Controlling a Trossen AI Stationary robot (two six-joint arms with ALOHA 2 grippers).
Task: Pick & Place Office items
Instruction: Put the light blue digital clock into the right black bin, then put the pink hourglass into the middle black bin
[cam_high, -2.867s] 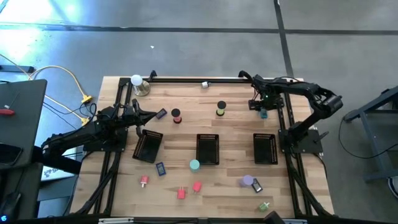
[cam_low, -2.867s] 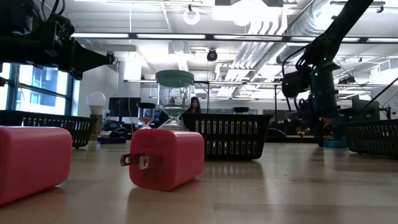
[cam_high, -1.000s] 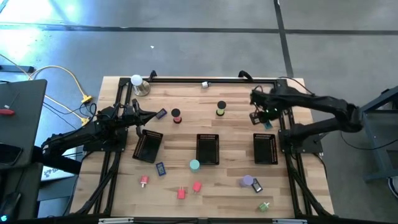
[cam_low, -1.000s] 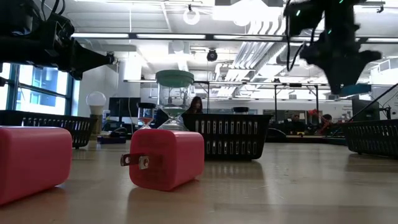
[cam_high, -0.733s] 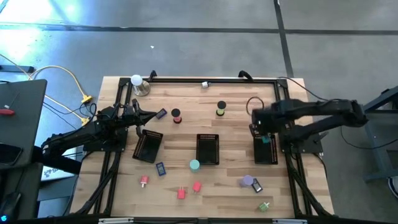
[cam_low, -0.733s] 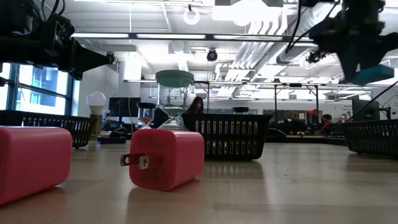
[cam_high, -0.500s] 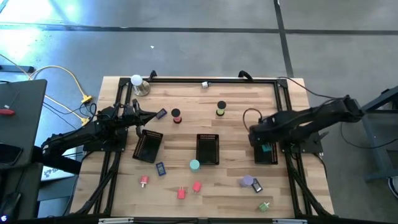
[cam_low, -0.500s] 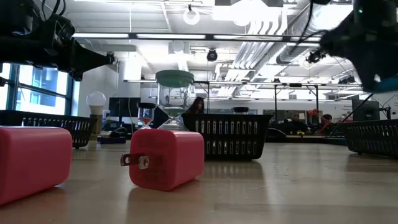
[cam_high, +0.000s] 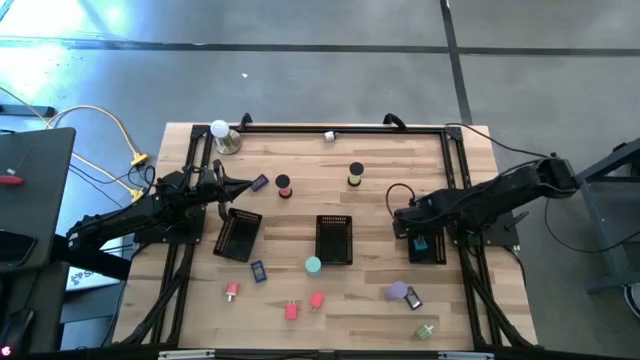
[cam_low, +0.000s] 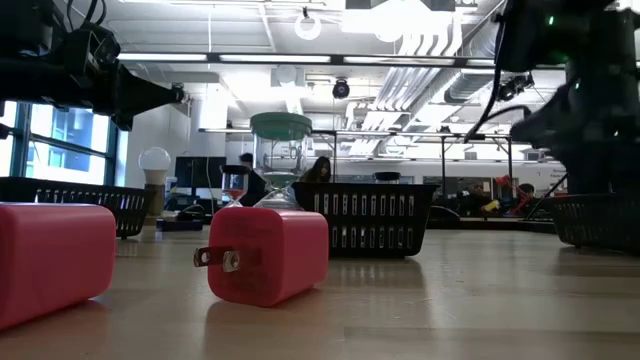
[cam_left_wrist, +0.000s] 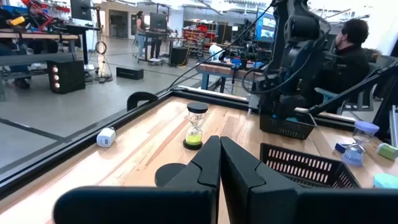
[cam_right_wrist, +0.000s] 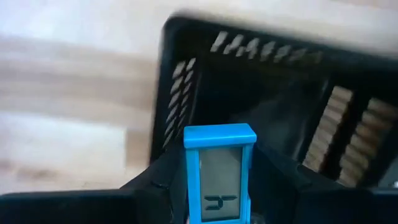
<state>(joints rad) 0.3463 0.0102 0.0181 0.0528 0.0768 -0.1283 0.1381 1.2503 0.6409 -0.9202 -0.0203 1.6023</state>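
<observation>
The right gripper (cam_high: 418, 243) clasps a bright blue digital timer (cam_right_wrist: 218, 174) above the black mesh tray (cam_high: 432, 250) at the table's three o'clock side. Centre it inside the rim, lower, then release. The left gripper (cam_left_wrist: 219, 163) waits at nine o'clock, jaws pressed together.

arms: two, dark, jointed | left arm (cam_high: 130, 215): matte black | right arm (cam_high: 500, 195): black, looped cable, possibly a green light | fingers (cam_left_wrist: 239, 165): black, wedge-shaped

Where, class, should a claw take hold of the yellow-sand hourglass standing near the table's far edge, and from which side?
Grip the hourglass around its narrow glass waist, coming straight down from above. It stands upright on its black base, apart from other items, so the fingers can close under the wider top cap. That is a judgement from its shape.
</observation>
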